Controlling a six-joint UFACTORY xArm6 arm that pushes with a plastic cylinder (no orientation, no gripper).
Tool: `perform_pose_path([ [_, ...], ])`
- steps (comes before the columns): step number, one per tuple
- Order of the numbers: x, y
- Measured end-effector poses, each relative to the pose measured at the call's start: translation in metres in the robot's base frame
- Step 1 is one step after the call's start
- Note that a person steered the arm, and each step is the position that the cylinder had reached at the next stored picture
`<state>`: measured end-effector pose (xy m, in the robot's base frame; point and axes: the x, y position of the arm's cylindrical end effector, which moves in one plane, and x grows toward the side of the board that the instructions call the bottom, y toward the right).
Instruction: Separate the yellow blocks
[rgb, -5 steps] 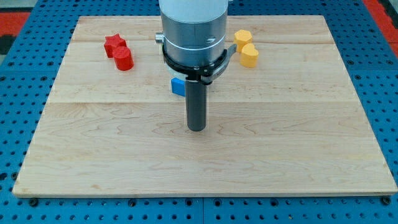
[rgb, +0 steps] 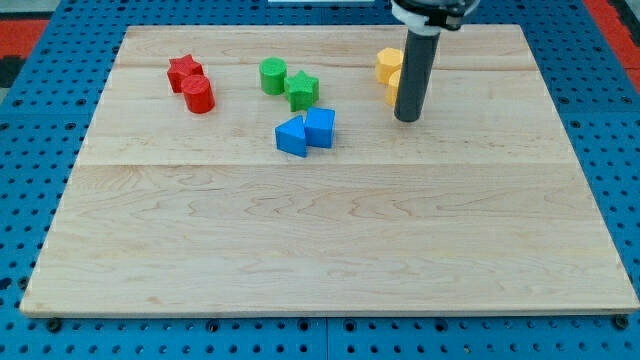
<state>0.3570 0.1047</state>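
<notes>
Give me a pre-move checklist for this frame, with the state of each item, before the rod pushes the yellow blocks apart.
1. My tip in view on the wooden board: ok.
2. Tip beside the yellow pair: ok, just below and to the view's right of them.
3. Upper yellow block and lower yellow block already apart: not ok, they look touching.
4. Lower yellow block's shape and edges: cannot tell, the rod hides most of it.
5. Blue blocks and green blocks away from the tip: ok, to the view's left.
6. Red blocks out of the way: ok, far left.
</notes>
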Motion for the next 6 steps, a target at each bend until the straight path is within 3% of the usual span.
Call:
perform_pose_path([
  [2,-0.048,0.015],
  [3,-0.019,0.015],
  [5,-0.057,0.015],
  [6,-0.043,-0.010],
])
